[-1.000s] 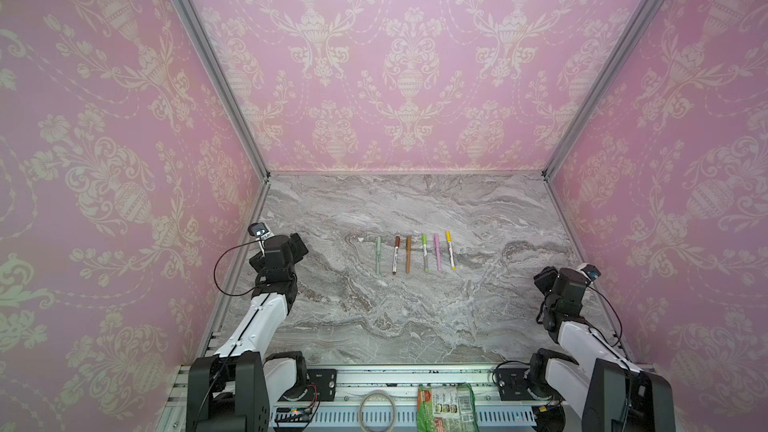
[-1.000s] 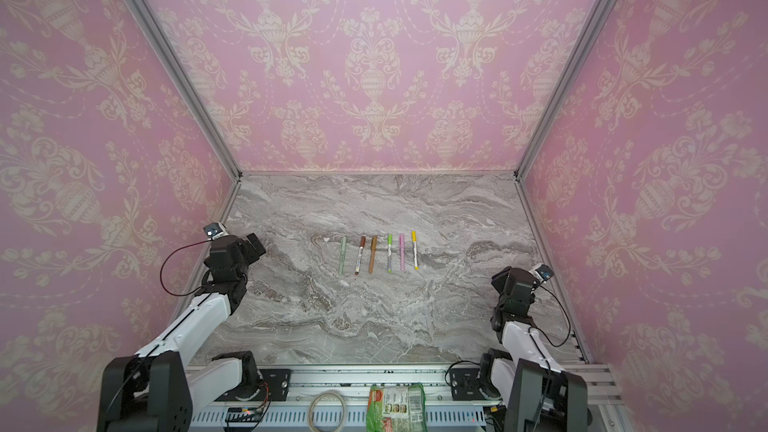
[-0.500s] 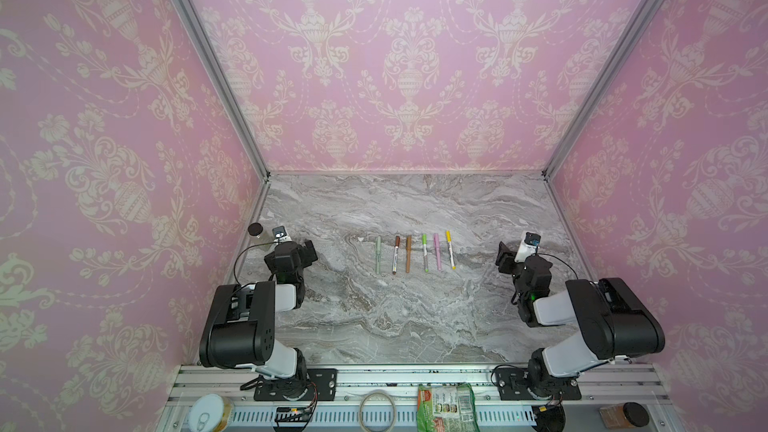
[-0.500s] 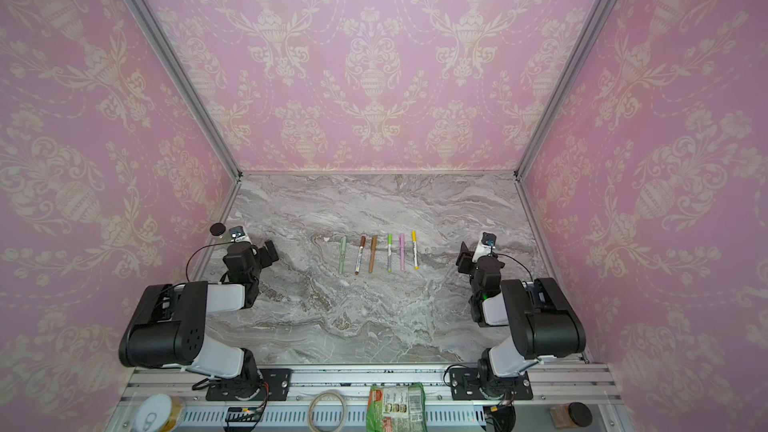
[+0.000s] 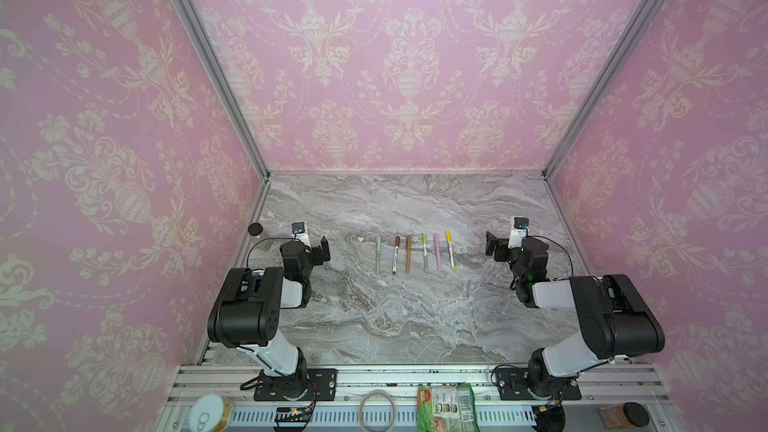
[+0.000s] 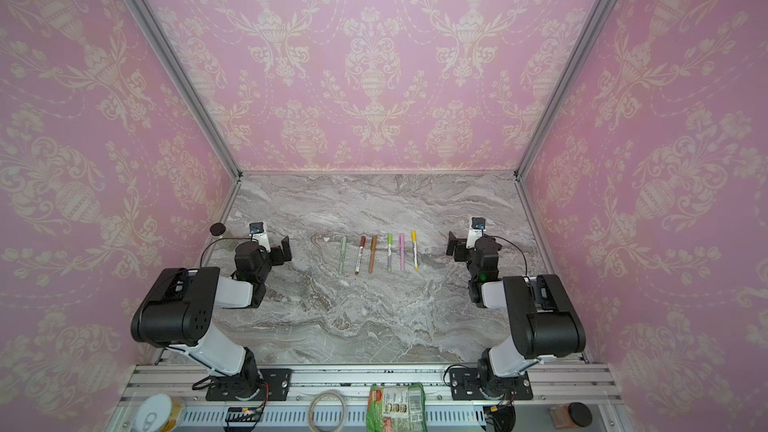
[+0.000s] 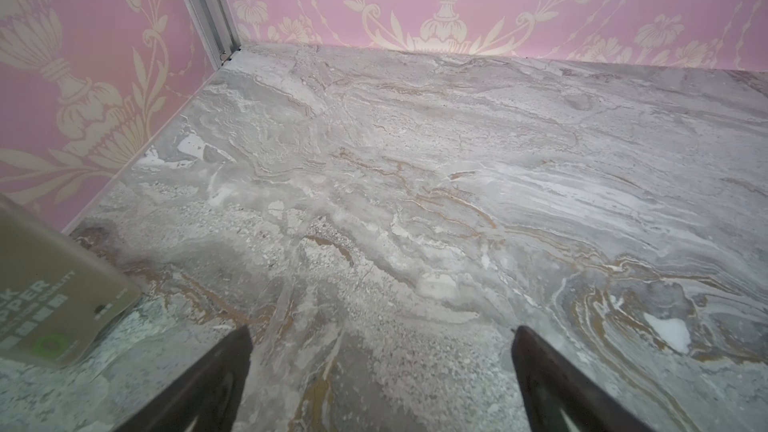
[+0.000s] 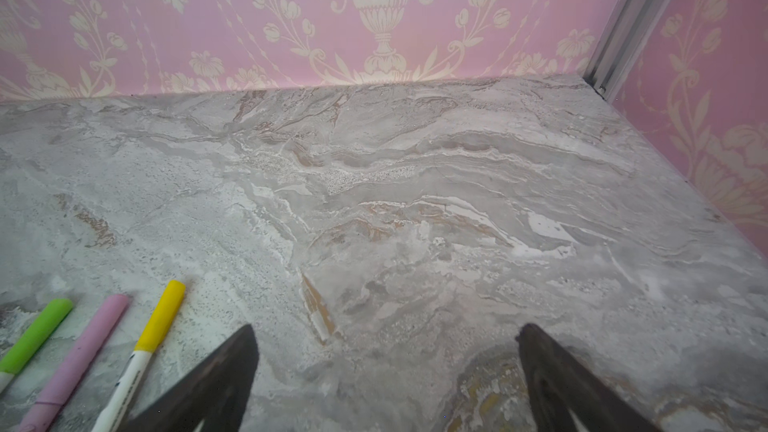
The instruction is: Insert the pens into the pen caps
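Fingers (image 7: 224, 367) of the left gripper (image 7: 380, 328) stand wide apart over bare marble and grip nothing. The right gripper (image 8: 384, 326) has its fingers (image 8: 540, 359) spread just as wide, and it too is empty.

On the metal rail in front of the table's near edge lie four things. From left to right they are one pull-tab tin (image 5: 208, 413) with its lid on, one thin ring (image 5: 377, 409), one green snack packet (image 5: 446, 407), and one black-lidded spice jar (image 5: 623, 414) with brown contents.

On the grey marble table (image 5: 415, 326), the left gripper is near the left edge and the right gripper near the right edge, level with each other.

Between them, about midway between those edges, six pens lie side by side in one row. They are parallel, run near to far, and do not touch. From the left they are a sage green pen (image 5: 377, 254), a white pen with a brown cap (image 5: 395, 254), a brown pen (image 5: 408, 253), a white pen with a bright green cap (image 5: 424, 252), a pink pen (image 5: 436, 251), and a white pen with a yellow cap (image 5: 450, 249).

The three caps sit on the far ends of their barrels. On the three single-colour pens, the top views do not show a cap apart from the barrel. The right gripper is near the yellow-capped pen but clear of it.

One pepper jar (image 5: 261, 239) with a black lid stands against the left edge, just beyond the left gripper. I cannot tell its contents.
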You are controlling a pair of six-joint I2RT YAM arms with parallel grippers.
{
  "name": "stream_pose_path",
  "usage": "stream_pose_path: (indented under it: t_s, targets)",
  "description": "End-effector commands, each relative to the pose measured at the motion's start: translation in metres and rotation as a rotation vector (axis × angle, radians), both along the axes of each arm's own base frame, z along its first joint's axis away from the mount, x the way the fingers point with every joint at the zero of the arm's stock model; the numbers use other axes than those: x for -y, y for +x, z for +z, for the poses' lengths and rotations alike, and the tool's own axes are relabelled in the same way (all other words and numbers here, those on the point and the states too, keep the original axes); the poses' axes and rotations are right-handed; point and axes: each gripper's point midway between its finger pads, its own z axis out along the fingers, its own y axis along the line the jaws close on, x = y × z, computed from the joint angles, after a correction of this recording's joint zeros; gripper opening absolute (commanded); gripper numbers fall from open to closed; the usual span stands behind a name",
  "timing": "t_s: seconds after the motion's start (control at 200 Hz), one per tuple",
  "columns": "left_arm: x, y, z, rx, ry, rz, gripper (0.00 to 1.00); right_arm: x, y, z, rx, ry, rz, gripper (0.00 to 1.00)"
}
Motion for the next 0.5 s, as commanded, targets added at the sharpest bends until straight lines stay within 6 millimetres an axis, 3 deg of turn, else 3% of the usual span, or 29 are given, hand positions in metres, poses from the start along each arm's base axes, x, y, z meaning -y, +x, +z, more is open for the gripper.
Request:
stream_pose_path:
  t_s: [0.0, 0.495]
  targets:
    - [0.0001, 0.0006, 0.0036, 0.019, 0.034, -0.011, 0.99, -0.0006, -0.0019, -0.0028, -0.011, -0.003, 0.011, 1.00]
    - [0.0055, -0.0001, 0.0038, 0.021, 0.039, -0.038, 0.99, -0.0044, -0.0013, -0.0031, -0.015, -0.013, 0.029, 1.00]
